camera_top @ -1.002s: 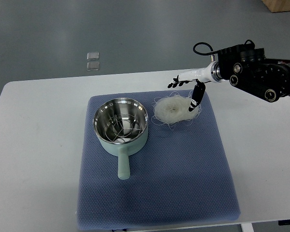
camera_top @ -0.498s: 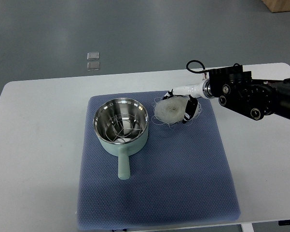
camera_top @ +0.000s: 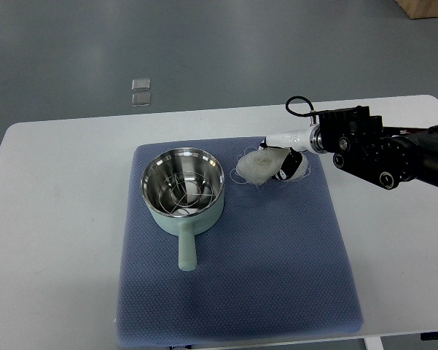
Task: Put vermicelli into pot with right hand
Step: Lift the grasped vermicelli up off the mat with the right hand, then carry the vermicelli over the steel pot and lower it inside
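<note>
A mint-green pot (camera_top: 183,192) with a steel inside and a wire rack stands on the left part of the blue mat (camera_top: 233,277), its handle pointing toward me. A white bundle of vermicelli (camera_top: 260,165) is just right of the pot, squeezed and tilted up off the mat. My right hand (camera_top: 280,162) comes in from the right edge and its fingers are shut on the bundle's right side. The left arm does not show.
The mat lies on a white table (camera_top: 51,219). Two small clear squares (camera_top: 140,92) lie on the grey floor beyond the table's far edge. A wooden corner (camera_top: 423,7) shows at the top right.
My right hand came down onto the vermicelli and closed on it. The flat nest is now bunched smaller and tipped up.
</note>
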Controlling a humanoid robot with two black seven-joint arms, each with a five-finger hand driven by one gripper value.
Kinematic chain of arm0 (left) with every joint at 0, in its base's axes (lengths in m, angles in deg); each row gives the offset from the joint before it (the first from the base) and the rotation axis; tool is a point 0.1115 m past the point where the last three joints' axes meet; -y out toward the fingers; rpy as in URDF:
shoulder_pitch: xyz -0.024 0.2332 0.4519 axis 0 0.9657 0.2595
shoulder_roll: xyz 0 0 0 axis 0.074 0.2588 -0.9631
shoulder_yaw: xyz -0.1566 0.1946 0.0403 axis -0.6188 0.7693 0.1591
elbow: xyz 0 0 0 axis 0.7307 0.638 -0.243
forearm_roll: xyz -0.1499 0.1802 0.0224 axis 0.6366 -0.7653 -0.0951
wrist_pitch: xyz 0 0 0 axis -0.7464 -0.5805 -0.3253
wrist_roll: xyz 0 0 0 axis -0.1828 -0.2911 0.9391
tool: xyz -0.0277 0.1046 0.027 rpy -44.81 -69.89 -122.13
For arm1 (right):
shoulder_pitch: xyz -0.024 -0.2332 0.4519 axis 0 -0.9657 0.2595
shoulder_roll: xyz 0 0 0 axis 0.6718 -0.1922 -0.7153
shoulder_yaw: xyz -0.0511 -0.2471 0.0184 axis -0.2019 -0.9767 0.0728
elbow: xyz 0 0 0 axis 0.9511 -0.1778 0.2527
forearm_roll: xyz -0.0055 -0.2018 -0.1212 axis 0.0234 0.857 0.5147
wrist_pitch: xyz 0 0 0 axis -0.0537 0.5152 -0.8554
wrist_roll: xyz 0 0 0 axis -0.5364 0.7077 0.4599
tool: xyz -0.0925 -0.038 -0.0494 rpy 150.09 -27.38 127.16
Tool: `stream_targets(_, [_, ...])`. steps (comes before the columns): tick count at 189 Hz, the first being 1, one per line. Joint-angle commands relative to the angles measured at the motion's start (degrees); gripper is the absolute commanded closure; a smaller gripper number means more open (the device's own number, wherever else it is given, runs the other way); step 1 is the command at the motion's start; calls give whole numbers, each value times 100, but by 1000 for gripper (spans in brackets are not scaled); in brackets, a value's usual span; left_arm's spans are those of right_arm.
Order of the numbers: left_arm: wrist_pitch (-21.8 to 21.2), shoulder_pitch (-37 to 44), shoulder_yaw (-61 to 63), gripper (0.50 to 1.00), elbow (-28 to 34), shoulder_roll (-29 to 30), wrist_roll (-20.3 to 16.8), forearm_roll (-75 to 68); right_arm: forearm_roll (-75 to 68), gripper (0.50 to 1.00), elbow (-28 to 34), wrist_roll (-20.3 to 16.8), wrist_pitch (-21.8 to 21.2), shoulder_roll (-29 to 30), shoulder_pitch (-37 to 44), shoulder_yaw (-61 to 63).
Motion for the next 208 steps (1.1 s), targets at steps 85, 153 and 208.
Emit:
stream_targets(85, [0,0,9,500,0,0,0,0,-747,1000,1167,0,-1070,-1052,1803,96])
stream_targets(153, [0,0,9,500,-8,0,0,0,-1256,1000,1800,-17,-1342,-1105,2901,88])
stream_targets(208, [0,0,9,500,-8,0,0,0,-1582,1000,1651,-17,-1035,-68,2779,44])
